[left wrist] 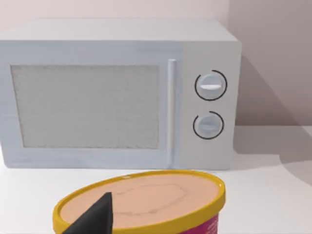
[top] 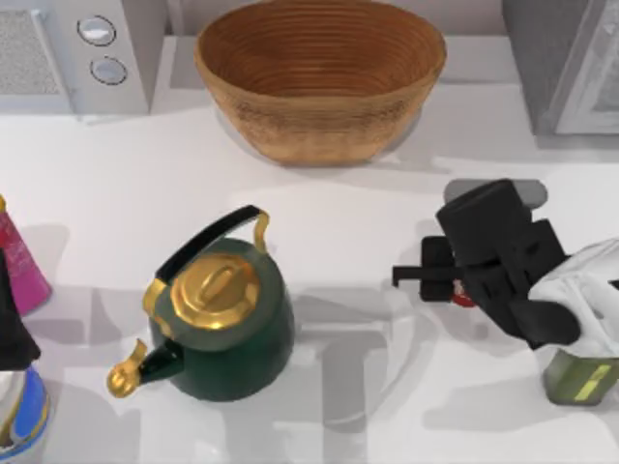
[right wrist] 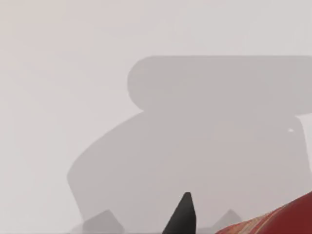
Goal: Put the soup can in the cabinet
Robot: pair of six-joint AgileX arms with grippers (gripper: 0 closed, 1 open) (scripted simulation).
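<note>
The small red cylindrical soup can point(top: 463, 299), a rigid, light, slick-walled metal thing best pinched across its round side, sits under the right gripper point(top: 426, 275), whose jaw state I cannot tell.

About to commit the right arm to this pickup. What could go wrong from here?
1. The right gripper hides nearly all of the small red soup can, so grip alignment is unclear; it might slip.
2. The olive-green bottle stands beside that arm; a swing could topple it.
</note>
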